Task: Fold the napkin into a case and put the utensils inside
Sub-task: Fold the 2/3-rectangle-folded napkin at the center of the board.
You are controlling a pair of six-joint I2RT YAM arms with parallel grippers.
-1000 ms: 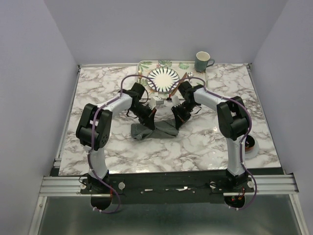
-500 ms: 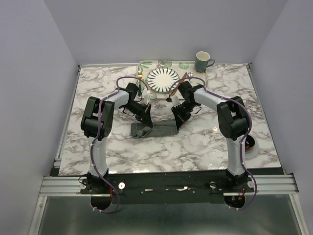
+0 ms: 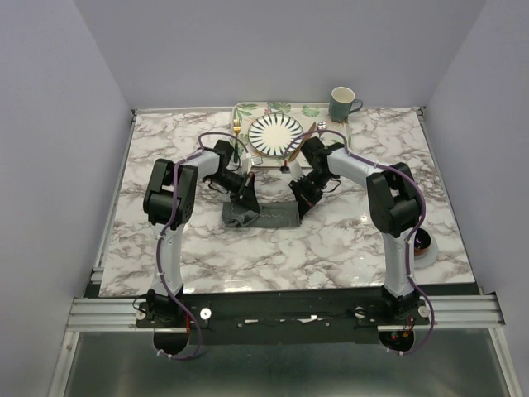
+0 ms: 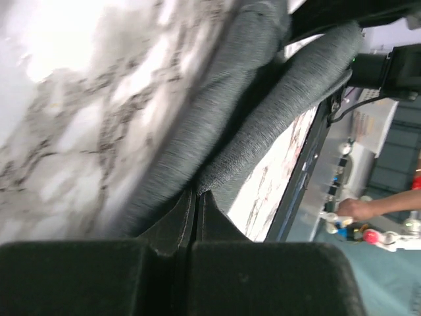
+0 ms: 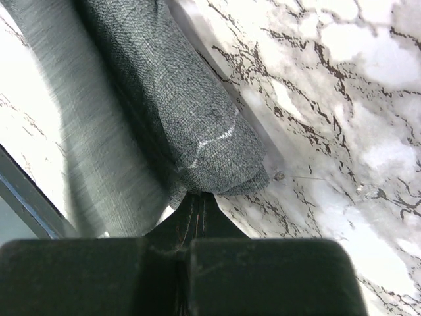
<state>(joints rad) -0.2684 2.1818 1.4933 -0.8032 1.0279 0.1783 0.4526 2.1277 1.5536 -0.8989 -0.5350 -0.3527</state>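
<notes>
Top view: you see the napkin (image 3: 269, 217) lying as a narrow folded strip on the marble surface (image 3: 347, 240), between the left tool (image 3: 246, 201) and the right tool (image 3: 302, 203), just in front of the striped plate (image 3: 274, 134).

Left wrist view: the left tool (image 4: 195, 195) is clamped on a napkin (image 4: 263, 112) fold.

Right wrist view: the right tool (image 5: 197, 197) is clamped on the napkin's (image 5: 184, 118) end.

Marble table (image 3: 331, 248), pale lilac walls (image 3: 281, 50)

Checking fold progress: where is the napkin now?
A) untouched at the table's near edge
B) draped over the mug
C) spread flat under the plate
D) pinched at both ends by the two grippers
D: the left gripper and right gripper are each shut on an end of the folded napkin.
</notes>
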